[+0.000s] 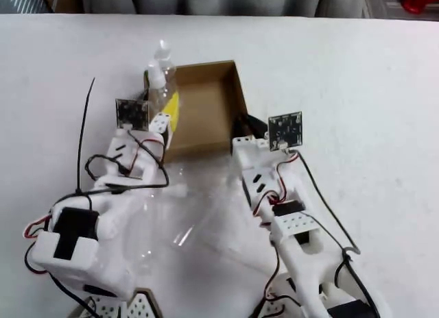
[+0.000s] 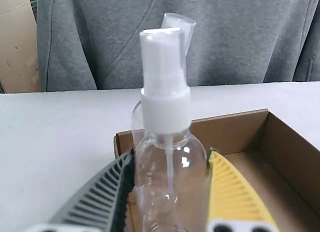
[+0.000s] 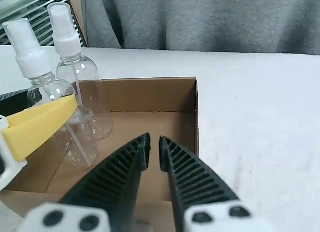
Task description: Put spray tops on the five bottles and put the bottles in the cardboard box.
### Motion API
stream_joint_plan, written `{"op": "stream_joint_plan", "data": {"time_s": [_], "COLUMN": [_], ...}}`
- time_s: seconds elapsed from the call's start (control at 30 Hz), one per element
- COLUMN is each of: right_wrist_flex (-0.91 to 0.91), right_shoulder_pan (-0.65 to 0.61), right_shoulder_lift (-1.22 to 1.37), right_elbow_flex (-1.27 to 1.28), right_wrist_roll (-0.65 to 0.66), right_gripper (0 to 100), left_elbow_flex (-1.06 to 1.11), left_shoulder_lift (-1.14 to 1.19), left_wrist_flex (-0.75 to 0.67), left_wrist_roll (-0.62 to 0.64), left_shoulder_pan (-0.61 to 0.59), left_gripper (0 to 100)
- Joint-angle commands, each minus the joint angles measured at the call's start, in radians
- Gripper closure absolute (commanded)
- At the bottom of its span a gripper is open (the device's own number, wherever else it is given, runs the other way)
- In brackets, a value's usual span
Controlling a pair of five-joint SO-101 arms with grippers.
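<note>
Ribbed left tool around clear bottle

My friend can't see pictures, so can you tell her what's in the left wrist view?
A clear bottle with a white spray top is gripped in the left pincer, between its grey and yellow fingers. Another bottle stands just behind it, in an open cardboard box on the white table.

Clear bottle, white spray top; brown cardboard box; left gripper jaws grey and yellow, right gripper black.
</note>
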Motion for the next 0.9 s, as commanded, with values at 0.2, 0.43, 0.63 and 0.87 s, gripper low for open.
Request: {"op": "stream_joint_plan", "data": {"time_s": [0.2, 0.43, 0.63, 0.87], "right_wrist_flex": [0.005, 0.005, 0.005, 0.005], "right_shoulder_pan": [0.002, 0.001, 0.001, 0.001], "right_shoulder_lift": [-0.028, -0.028, -0.028, -0.028], "right_elbow_flex": [-0.052, -0.044, -0.044, -0.043], "right_wrist_roll": [-0.006, -0.006, -0.006, -0.006], "right_gripper": [98.4, 98.4, 98.4, 98.4], "left_elbow_flex": [-0.052, -0.052, -0.044, -0.009], "left_shoulder_lift": [-0.005, -0.01, -0.01, -0.008], "left_wrist_flex": [-0.028, -0.023, -0.021, -0.021], "left_wrist_roll": [-0.012, -0.012, -0.012, -0.008], "left_shoulder_pan": [-0.008, -0.019, -0.019, -0.018], "left_gripper": [98, 98, 94, 74]}}
